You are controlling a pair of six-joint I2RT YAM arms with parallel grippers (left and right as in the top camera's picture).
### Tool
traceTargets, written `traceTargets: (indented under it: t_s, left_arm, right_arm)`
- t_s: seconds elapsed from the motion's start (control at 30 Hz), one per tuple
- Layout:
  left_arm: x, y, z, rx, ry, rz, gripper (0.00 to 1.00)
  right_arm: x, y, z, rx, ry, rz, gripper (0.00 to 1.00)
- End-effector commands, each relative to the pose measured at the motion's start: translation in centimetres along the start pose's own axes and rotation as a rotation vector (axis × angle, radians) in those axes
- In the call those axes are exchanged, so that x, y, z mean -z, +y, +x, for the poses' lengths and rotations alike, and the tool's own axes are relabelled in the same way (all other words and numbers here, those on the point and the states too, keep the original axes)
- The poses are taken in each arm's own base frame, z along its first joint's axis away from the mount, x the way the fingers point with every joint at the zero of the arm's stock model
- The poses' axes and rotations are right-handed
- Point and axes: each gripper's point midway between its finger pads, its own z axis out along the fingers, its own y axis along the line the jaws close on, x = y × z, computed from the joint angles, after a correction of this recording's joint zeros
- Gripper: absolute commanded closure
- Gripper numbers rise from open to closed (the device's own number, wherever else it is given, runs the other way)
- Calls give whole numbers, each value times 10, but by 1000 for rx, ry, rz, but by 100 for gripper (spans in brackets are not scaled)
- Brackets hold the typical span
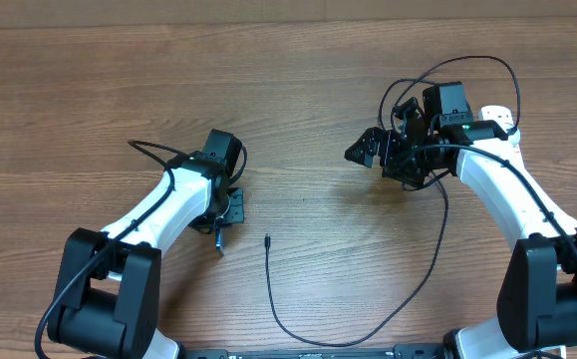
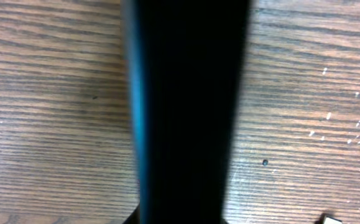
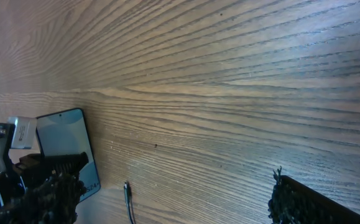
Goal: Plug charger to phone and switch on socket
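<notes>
The left tool (image 1: 222,217) looks clamped on the slim, blue-screened smartphone (image 3: 63,144). The right tool (image 1: 366,150) hangs empty, jaws apart. The thin black charger cable (image 1: 268,264) lies on the wooden counter (image 1: 298,80), its tip near the smartphone. The right tool should pinch just behind that tip, keeping it straight.

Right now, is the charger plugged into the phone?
No, it's out. The charger has its tip lying on the table, apart from the phone.
</notes>
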Motion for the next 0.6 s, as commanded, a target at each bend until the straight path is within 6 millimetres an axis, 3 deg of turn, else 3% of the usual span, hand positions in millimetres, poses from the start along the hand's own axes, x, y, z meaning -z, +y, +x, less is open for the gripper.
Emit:
traceTargets:
  t_s: [0.0,0.13,0.27,0.4,0.57]
  left_arm:
    - [-4,3,3,10,11,-15,96]
    - [3,-3,0,10,15,12,96]
    - [18,-31,-5,-21,22,169,96]
    - [48,-62,-14,-75,-1,397,96]
    - [83,-73,-26,-84,-63,613,96]
  right_arm:
    - [2,2,-1,13,-10,3,0]
    - [2,2,-1,13,-10,3,0]
    - [2,2,-1,13,-10,3,0]
    - [2,2,-1,13,-10,3,0]
    - [2,2,-1,13,-10,3,0]
